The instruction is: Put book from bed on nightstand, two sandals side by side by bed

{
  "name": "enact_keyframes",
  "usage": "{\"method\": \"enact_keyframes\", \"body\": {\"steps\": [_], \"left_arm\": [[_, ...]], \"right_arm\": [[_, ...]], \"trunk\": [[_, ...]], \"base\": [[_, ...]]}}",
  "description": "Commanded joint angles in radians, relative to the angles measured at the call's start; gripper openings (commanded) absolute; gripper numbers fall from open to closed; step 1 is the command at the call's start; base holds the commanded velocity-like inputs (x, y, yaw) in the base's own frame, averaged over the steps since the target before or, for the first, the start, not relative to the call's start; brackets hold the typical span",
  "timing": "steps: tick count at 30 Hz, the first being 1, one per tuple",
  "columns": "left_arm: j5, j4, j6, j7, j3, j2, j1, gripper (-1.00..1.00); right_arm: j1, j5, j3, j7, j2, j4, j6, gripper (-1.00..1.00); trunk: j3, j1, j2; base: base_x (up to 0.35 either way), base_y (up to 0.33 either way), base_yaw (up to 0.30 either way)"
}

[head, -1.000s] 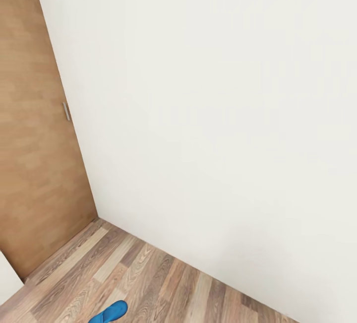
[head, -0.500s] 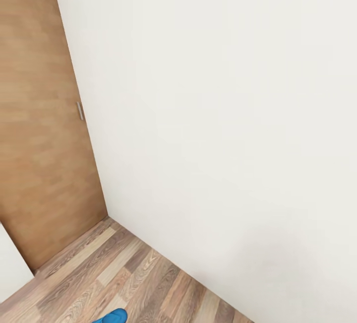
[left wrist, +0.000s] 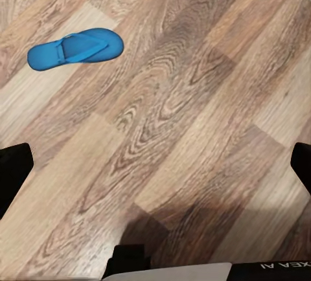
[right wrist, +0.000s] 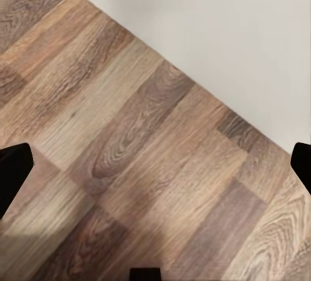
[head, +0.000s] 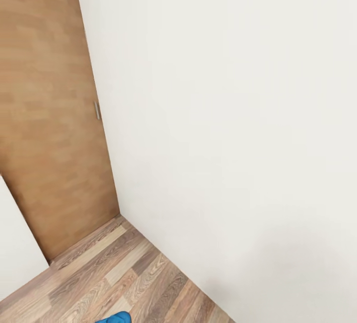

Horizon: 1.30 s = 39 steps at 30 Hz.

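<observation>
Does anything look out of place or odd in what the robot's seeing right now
One blue sandal lies alone on the wood floor, with no partner and no bed near it. It looks intact and flat. The head view catches its tip near a white wall and wooden door.

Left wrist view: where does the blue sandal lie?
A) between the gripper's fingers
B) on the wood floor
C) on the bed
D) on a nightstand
B: the sandal lies flat on the bare floor, apart from both fingers of the left gripper.
</observation>
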Motion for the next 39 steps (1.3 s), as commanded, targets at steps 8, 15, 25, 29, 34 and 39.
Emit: {"method": "enact_keyframes", "body": {"steps": [8,15,25,29,34,39], "left_arm": [[-0.001,-0.001,-0.001,-0.001,-0.001,0.000,0.000,1.00],[-0.001,0.000,-0.002,-0.001,0.000,0.000,0.000,1.00],[-0.001,0.001,-0.003,-0.001,0.000,0.000,0.000,1.00],[-0.001,0.001,-0.003,-0.001,-0.001,0.000,0.000,1.00],[-0.001,0.001,-0.003,-0.001,-0.001,0.000,0.000,1.00],[-0.001,0.001,-0.003,-0.001,-0.001,0.000,0.000,1.00]], "right_arm": [[0.000,0.000,0.000,0.000,0.000,0.000,-0.003,1.00],[0.000,0.000,0.000,0.000,0.000,0.000,-0.003,1.00],[0.000,0.000,0.000,0.000,0.000,0.000,-0.003,1.00],[0.000,0.000,0.000,0.000,0.000,0.000,-0.003,1.00],[0.000,0.000,0.000,0.000,0.000,0.000,-0.003,1.00],[0.000,0.000,0.000,0.000,-0.002,0.000,-0.003,1.00]], "trunk": [[-0.001,0.000,0.000],[-0.001,0.000,0.000],[-0.001,0.000,0.000],[-0.001,0.000,0.000],[-0.001,0.000,0.000],[-0.001,0.000,0.000]], "base": [[0.006,-0.006,0.244],[0.000,0.000,0.244],[0.000,0.000,0.244],[0.000,0.000,0.244],[0.000,0.000,0.244],[0.000,0.000,0.068]]}}
